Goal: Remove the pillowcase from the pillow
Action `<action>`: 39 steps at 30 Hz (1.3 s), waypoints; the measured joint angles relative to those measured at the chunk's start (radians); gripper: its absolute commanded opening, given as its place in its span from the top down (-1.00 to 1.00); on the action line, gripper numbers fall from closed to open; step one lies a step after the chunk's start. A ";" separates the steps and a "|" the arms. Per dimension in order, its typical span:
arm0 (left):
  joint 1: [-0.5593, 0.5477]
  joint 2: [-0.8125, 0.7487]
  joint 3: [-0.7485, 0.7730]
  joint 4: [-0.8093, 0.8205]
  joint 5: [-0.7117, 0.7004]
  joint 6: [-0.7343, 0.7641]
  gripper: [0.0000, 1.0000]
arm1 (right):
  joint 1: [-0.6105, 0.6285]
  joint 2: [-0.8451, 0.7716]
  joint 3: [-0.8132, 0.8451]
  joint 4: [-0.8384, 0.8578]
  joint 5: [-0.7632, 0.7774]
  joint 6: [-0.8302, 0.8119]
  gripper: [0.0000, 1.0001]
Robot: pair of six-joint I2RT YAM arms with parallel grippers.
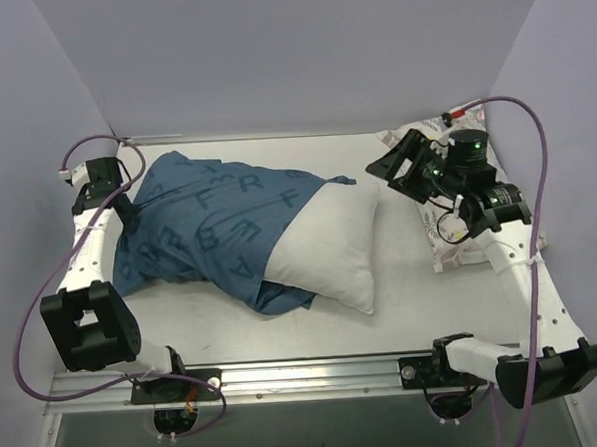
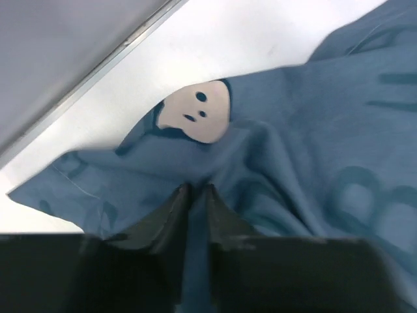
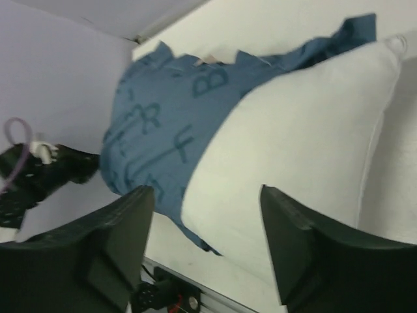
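Roughly half the job looks done to me: the pillow (image 1: 330,247) lies at the middle of the table (image 1: 403,298), angled from the far side toward the near edge, and its right-hand half is bare white, while its left half is inside the pillowcase (image 1: 203,223). The cover's open hem runs diagonally across the pillow, and its slack closed end is heaped toward the far left corner. What I judge is left is to draw the cloth leftward until the buried end comes free. My left gripper (image 2: 195,189) sits at that heaped end by the left edge, its fingers nearly together with a fold of blue fabric pinched in the thin gap, so I read it as gripping the pillowcase. My right gripper (image 3: 207,195) hangs above the right side of the table with its fingers spread wide and nothing between them, well apart from the pillow. Under that arm lies a smaller printed pillow (image 1: 409,138), which is no part of this. The cover is thin, limp, matte teal cloth with darker capital letters; it creases into soft ridges, and a pale patch (image 2: 195,114) with dark spots shows near the grip. The pillow is plump, smooth and rounded at its corners.
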 measured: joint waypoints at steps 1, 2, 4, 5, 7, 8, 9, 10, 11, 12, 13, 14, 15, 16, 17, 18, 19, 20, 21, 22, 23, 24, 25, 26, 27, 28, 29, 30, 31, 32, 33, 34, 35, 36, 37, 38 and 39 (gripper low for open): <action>-0.001 -0.020 0.001 0.008 0.008 0.019 0.12 | 0.019 0.016 -0.016 -0.016 0.019 -0.032 -0.64; -0.004 -0.040 0.004 0.011 0.014 0.036 -0.37 | 0.034 0.035 -0.024 -0.028 0.029 -0.061 -0.70; -0.023 -0.081 0.017 0.016 0.016 0.065 -0.60 | 0.063 0.074 -0.027 -0.037 0.046 -0.117 -0.85; -0.039 -0.101 0.029 0.017 0.019 0.081 -0.71 | 0.076 0.094 -0.027 -0.035 0.055 -0.141 -0.88; -0.080 -0.133 0.066 0.017 0.039 0.118 -0.75 | 0.105 0.136 -0.027 -0.035 0.071 -0.183 -0.91; -0.107 -0.142 0.092 0.016 0.047 0.134 -0.79 | 0.124 0.158 -0.027 -0.034 0.078 -0.200 -0.92; -0.134 -0.146 0.121 0.016 0.058 0.152 -0.80 | 0.145 0.180 -0.027 -0.033 0.085 -0.216 -0.93; -0.174 -0.146 0.157 0.021 0.076 0.168 -0.81 | 0.173 0.209 -0.027 -0.031 0.095 -0.232 -0.95; -0.201 -0.146 0.178 0.024 0.088 0.179 -0.82 | 0.193 0.230 -0.027 -0.031 0.101 -0.241 -0.96; -0.246 -0.142 0.209 0.024 0.104 0.192 -0.83 | 0.220 0.257 -0.026 -0.028 0.113 -0.251 -0.96; -0.289 -0.133 0.233 0.026 0.117 0.203 -0.84 | 0.254 0.296 -0.026 -0.019 0.124 -0.259 -0.96; -0.332 -0.120 0.259 0.028 0.128 0.212 -0.84 | 0.279 0.332 -0.026 -0.008 0.134 -0.264 -0.96; -0.373 -0.100 0.284 0.032 0.139 0.223 -0.86 | 0.301 0.372 -0.027 0.010 0.142 -0.267 -0.93; -0.410 -0.075 0.305 0.041 0.153 0.232 -0.86 | 0.320 0.416 -0.027 0.029 0.152 -0.270 -0.57; -0.446 -0.047 0.325 0.048 0.166 0.241 -0.86 | 0.339 0.460 -0.030 0.053 0.163 -0.275 -0.18; -0.477 -0.013 0.344 0.056 0.176 0.250 -0.86 | 0.351 0.499 -0.045 0.093 0.172 -0.278 0.46; -0.503 0.027 0.368 0.057 0.186 0.260 -0.86 | 0.361 0.526 -0.076 0.146 0.178 -0.275 0.99; -0.526 0.071 0.393 0.060 0.193 0.272 -0.86 | 0.370 0.541 -0.120 0.209 0.183 -0.254 1.00; -0.546 0.117 0.417 0.061 0.198 0.283 -0.86 | 0.372 0.546 -0.166 0.277 0.187 -0.232 1.00; -0.566 0.174 0.446 0.056 0.203 0.297 -0.87 | 0.375 0.543 -0.215 0.348 0.196 -0.215 1.00; -0.579 0.221 0.469 0.052 0.209 0.309 -0.88 | 0.378 0.530 -0.275 0.436 0.208 -0.195 1.00; -0.589 0.262 0.484 0.053 0.216 0.319 -0.88 | 0.387 0.524 -0.319 0.503 0.222 -0.179 1.00; -0.596 0.295 0.490 0.051 0.221 0.330 -0.89 | 0.398 0.515 -0.352 0.558 0.244 -0.163 1.00; -0.601 0.320 0.491 0.044 0.225 0.338 -0.89 | 0.412 0.511 -0.379 0.612 0.268 -0.151 1.00; -0.603 0.345 0.491 0.029 0.232 0.349 -0.89 | 0.427 0.515 -0.399 0.666 0.287 -0.134 1.00; -0.605 0.355 0.491 0.023 0.237 0.358 -0.89 | 0.443 0.525 -0.412 0.719 0.304 -0.119 1.00; -0.605 0.364 0.491 0.020 0.243 0.368 -0.89 | 0.458 0.539 -0.422 0.766 0.321 -0.105 1.00; -0.604 0.365 0.492 0.021 0.248 0.378 -0.89 | 0.471 0.554 -0.427 0.806 0.335 -0.092 1.00; -0.602 0.365 0.494 0.020 0.256 0.389 -0.89 | 0.484 0.572 -0.428 0.848 0.347 -0.077 1.00; -0.600 0.365 0.502 0.020 0.267 0.398 -0.89 | 0.492 0.586 -0.428 0.878 0.356 -0.067 1.00; -0.601 0.365 0.510 0.021 0.280 0.410 -0.89 | 0.499 0.599 -0.427 0.904 0.362 -0.057 1.00; -0.605 0.365 0.517 0.021 0.290 0.418 -0.88 | 0.504 0.609 -0.425 0.926 0.368 -0.048 1.00; -0.611 0.365 0.524 0.018 0.294 0.428 -0.83 | 0.508 0.617 -0.424 0.944 0.371 -0.040 1.00; -0.619 0.366 0.529 0.017 0.297 0.436 -0.78 | 0.510 0.623 -0.423 0.958 0.374 -0.033 1.00; -0.627 0.367 0.534 0.015 0.298 0.442 -0.73 | 0.512 0.625 -0.423 0.969 0.376 -0.029 1.00; -0.634 0.369 0.539 0.010 0.298 0.448 -0.67 | 0.513 0.625 -0.424 0.976 0.379 -0.025 1.00; -0.641 0.375 0.547 0.006 0.296 0.453 -0.50 | 0.514 0.624 -0.425 0.979 0.383 -0.022 1.00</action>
